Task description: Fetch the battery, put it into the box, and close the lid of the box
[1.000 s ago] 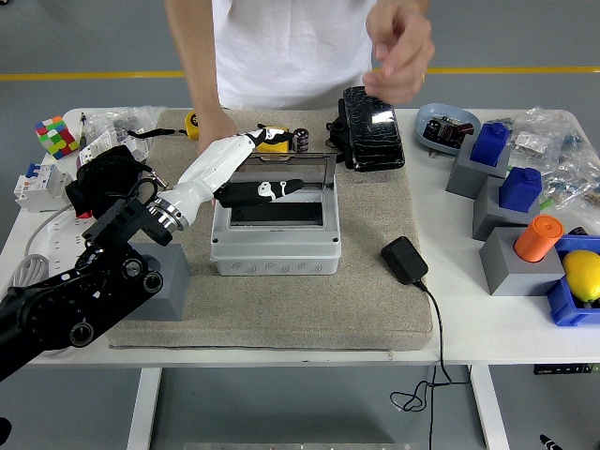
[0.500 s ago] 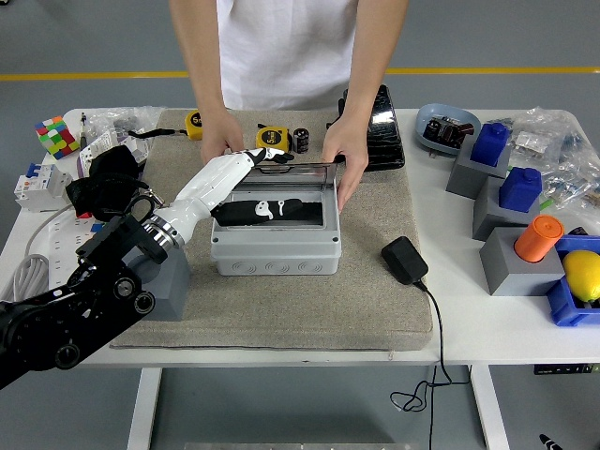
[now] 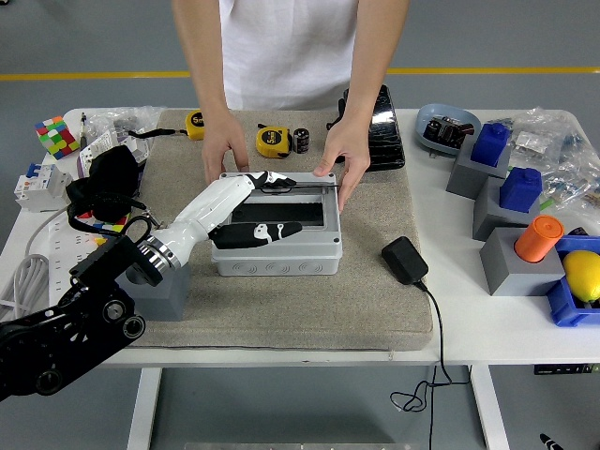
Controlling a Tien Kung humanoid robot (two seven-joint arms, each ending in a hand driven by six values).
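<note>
Left hand [image 3: 253, 202], white-shelled with black fingers, lay across the grey rectangular plastic box [image 3: 276, 242], fingers loosely extended in front of its clear hinged lid [image 3: 281, 202] and gripping nothing. Half a second before, that lid stood higher; now it still stood up steeply (closing looked only under way). Beyond the fingers, a person's hands [image 3: 342, 159] steadied the box's far edge. No battery could be made out; presumably inside.
</note>
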